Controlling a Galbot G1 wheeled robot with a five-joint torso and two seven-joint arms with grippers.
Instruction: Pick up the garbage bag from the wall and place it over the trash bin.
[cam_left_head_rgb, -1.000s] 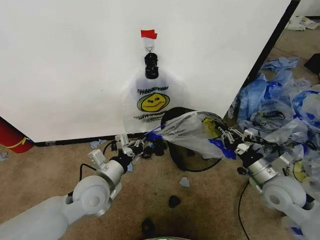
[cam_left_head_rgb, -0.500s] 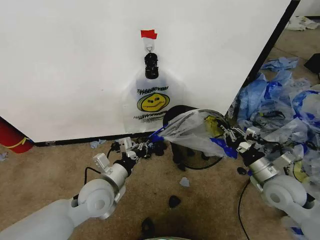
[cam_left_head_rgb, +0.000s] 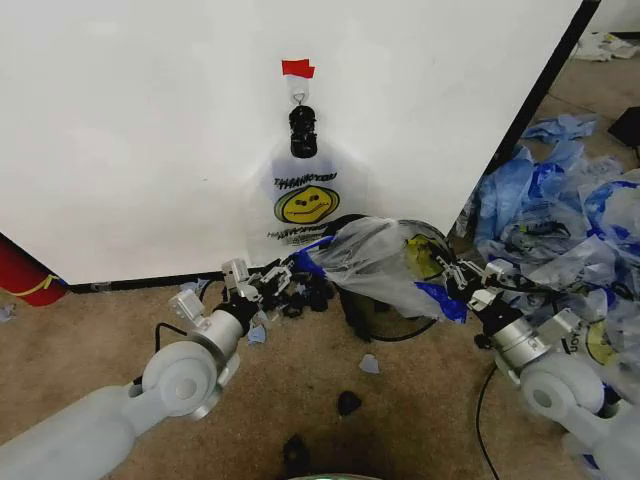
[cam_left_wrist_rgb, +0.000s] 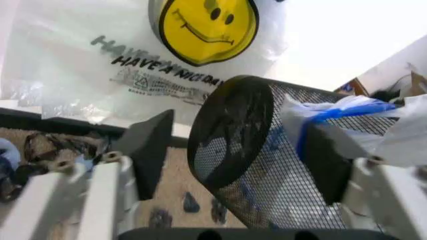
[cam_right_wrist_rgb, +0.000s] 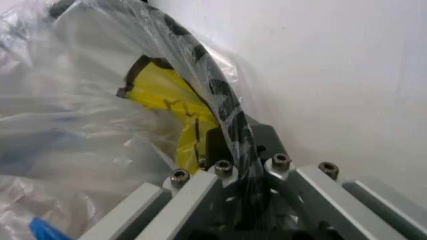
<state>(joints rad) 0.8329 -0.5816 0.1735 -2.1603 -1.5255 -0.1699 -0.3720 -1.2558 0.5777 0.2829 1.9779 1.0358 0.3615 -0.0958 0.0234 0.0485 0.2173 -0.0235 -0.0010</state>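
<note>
The garbage bag (cam_left_head_rgb: 385, 262) is stretched over the top of the trash bin (cam_left_head_rgb: 385, 310), which is held tilted off the carpet by the right gripper. The left gripper (cam_left_head_rgb: 283, 277) is open, its fingers (cam_left_wrist_rgb: 150, 145) spread beside the bag's blue handle (cam_left_head_rgb: 308, 257). The right gripper (cam_left_head_rgb: 452, 272) is clamped on the bag's opposite edge. A second smiley-face bag (cam_left_head_rgb: 305, 205) hangs from a black clip (cam_left_head_rgb: 303, 131) on the wall.

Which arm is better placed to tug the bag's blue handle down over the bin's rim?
Left. Its open left end effector sits beside the blue handle at the trash bin rim; the right end effector is across the bin, clamped on the garbage bag.
</note>
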